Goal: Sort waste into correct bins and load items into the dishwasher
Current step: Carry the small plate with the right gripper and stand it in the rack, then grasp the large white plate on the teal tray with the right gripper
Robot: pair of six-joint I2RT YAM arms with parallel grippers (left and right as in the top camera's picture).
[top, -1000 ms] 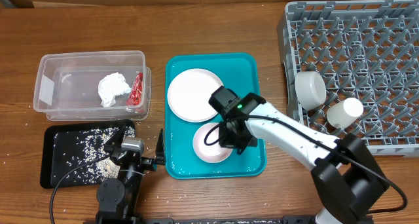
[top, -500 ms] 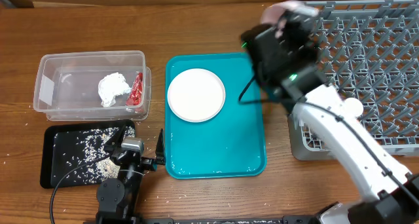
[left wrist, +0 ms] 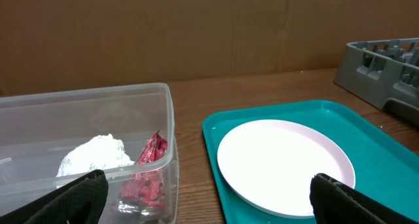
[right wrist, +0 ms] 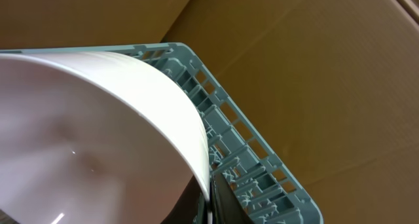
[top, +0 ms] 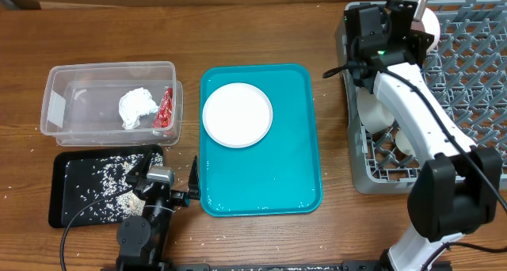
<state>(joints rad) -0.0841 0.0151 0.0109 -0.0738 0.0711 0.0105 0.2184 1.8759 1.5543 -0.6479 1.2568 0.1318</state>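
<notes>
My right gripper point(top: 413, 19) is shut on the rim of a white bowl point(top: 428, 22) and holds it on edge over the far left corner of the grey dish rack point(top: 467, 81). In the right wrist view the bowl point(right wrist: 98, 119) fills the left, pinched at my fingers point(right wrist: 209, 201), with the rack's edge point(right wrist: 255, 152) behind. A white bowl point(top: 374, 108) and a cup point(top: 405, 142) lie in the rack. The large plate point(top: 237, 114) sits on the teal tray point(top: 293, 176). My left gripper point(top: 162, 188) is open and empty near the front edge point(left wrist: 209, 207). No chopsticks are in view.
The clear tub point(top: 59, 104) holds the crumpled napkin point(top: 136, 106) and the red wrapper point(top: 165, 106); both also show in the left wrist view, napkin point(left wrist: 91, 155) and wrapper point(left wrist: 149, 168). The black tray point(top: 67, 208) holds rice grains point(top: 103, 176). Loose grains lie on the table.
My right arm has lifted the small bowl off the teal tray and carried it right and back, over the rack's far left corner. The left arm has not moved.
</notes>
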